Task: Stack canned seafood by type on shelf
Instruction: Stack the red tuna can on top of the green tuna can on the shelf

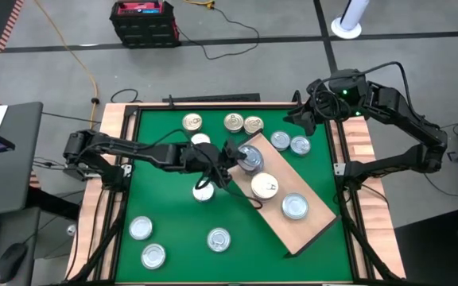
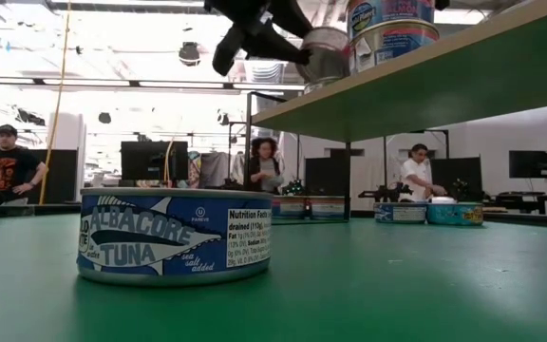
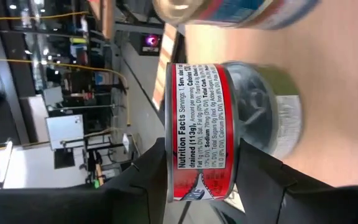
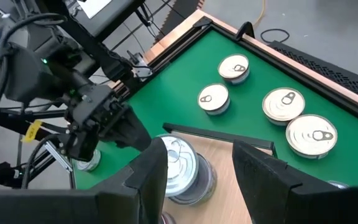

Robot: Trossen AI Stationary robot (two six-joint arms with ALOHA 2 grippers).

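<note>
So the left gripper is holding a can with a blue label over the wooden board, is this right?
Not quite: the label is red, not blue, as the left wrist view shows. The left gripper is holding a can with a red label over the wooden board.

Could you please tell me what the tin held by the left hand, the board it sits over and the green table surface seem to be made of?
The red-labelled round tin looks like shiny metal under a glossy printed wrap. The flat light-wood board appears to be pale wood with a matte finish. The green table surface is uniformly dull, perhaps felt or rubber matting. The left hand grips the tin.
</note>
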